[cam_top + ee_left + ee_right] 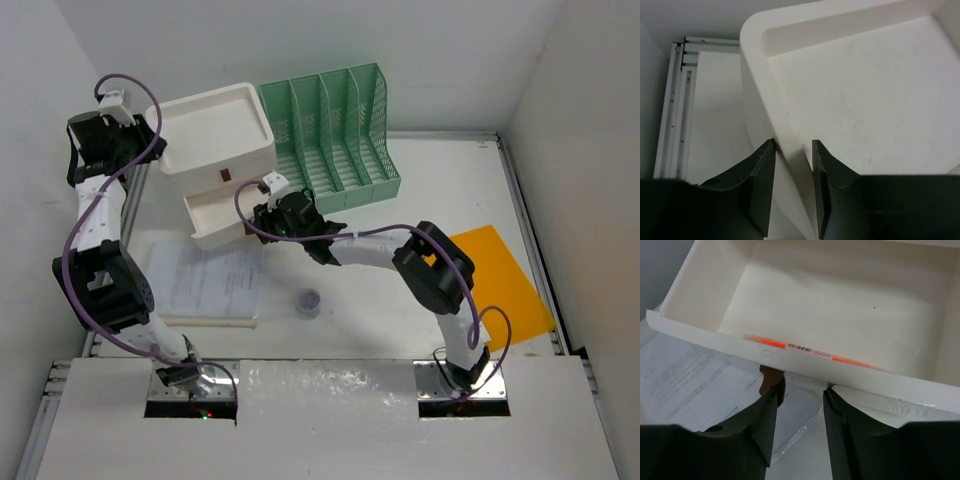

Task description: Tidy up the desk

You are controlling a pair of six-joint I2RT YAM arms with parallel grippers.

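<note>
We count one surface [360,325], one drawer box [215,130], one rack [335,130], one orange sheet [510,290], one paper sleeve [210,285], and perhaps one purple cap [310,300].

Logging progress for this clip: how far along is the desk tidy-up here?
Done: an orange pen-like stick lies in the open drawer. In hand: the left gripper clamps the drawer box rim; the right gripper stands open at the drawer front. Left: the drawer is not yet shut, and the sleeved paper, small purple object and orange sheet lie loose on the desk.

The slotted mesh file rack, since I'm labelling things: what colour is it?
Light green; the mesh file rack shows best in the top external view.
</note>
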